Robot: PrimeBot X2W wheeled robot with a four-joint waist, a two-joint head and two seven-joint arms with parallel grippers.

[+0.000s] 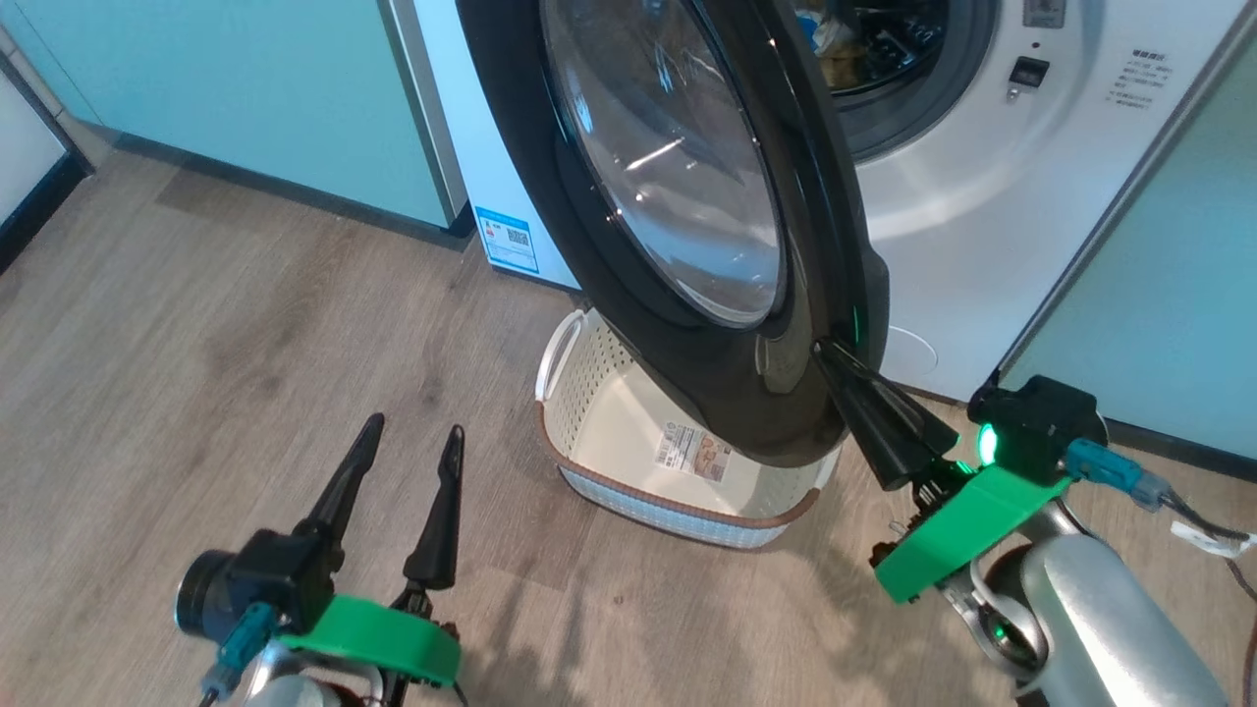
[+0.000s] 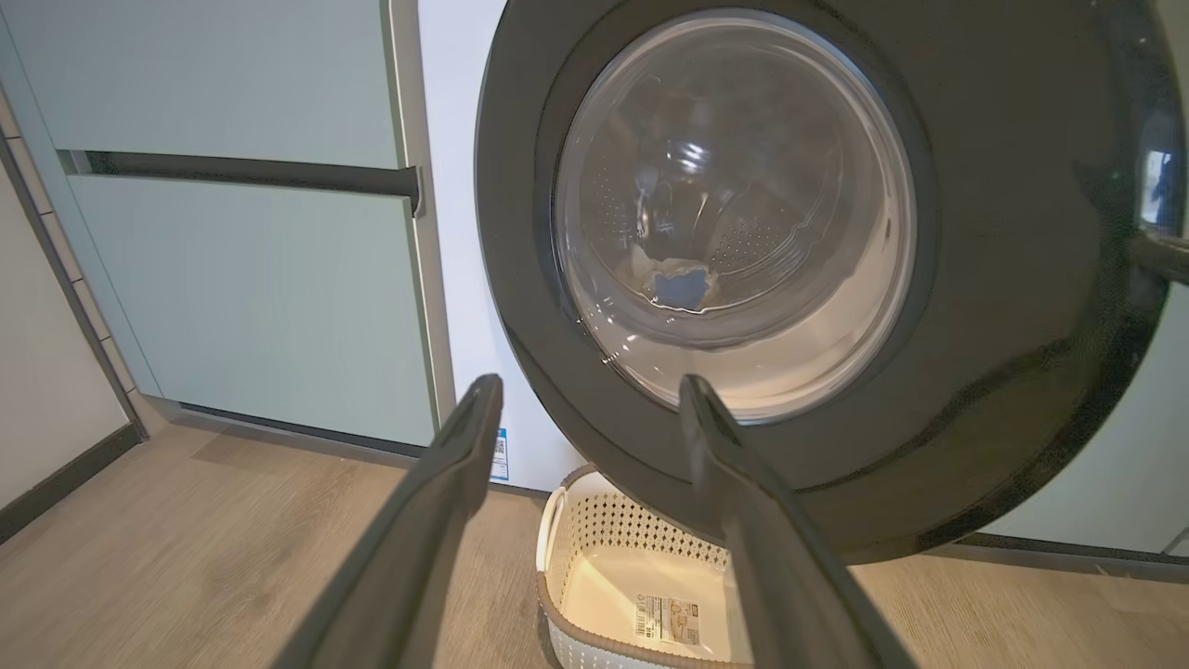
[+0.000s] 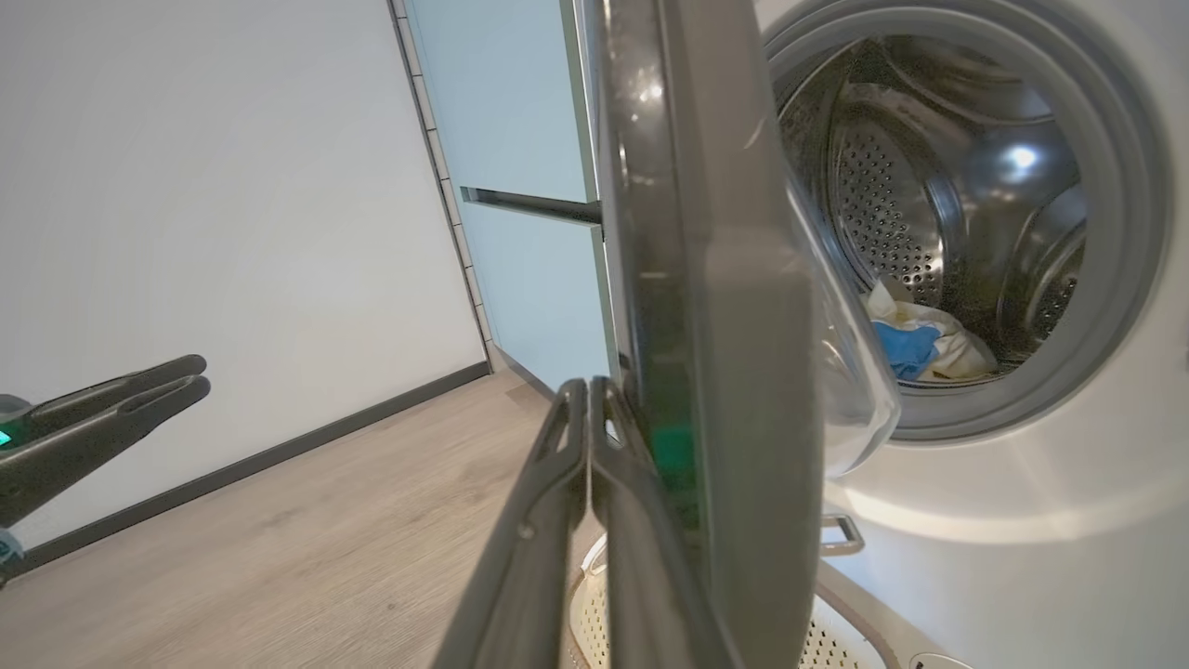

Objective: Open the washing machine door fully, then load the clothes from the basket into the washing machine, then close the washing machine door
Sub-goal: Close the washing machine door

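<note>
Head view: pressing the pinched-together right gripper (image 1: 827, 352), seemingly touching, against the lower edge of the half-open washing machine door (image 1: 668, 177), above the basket (image 1: 589, 383). Left wrist view: holding the left gripper (image 2: 590, 386) spread wide, gripping nothing. Right wrist view: showing the clothes (image 3: 920, 344) lying inside the washing machine (image 3: 1022, 520).

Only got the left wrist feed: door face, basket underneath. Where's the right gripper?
Observer: The right gripper is shut, tips against the lower free edge of the washing machine door, on its outer side.
Operator: Load in?
Observer: Yes. The right wrist view looks straight in: the clothes, pale yellow plus a blue piece, lie at the bottom of the drum.
Operator: Door latched?
Observer: No. Seen edge-on, it stands well off the gasket, with the opening exposed.
</note>
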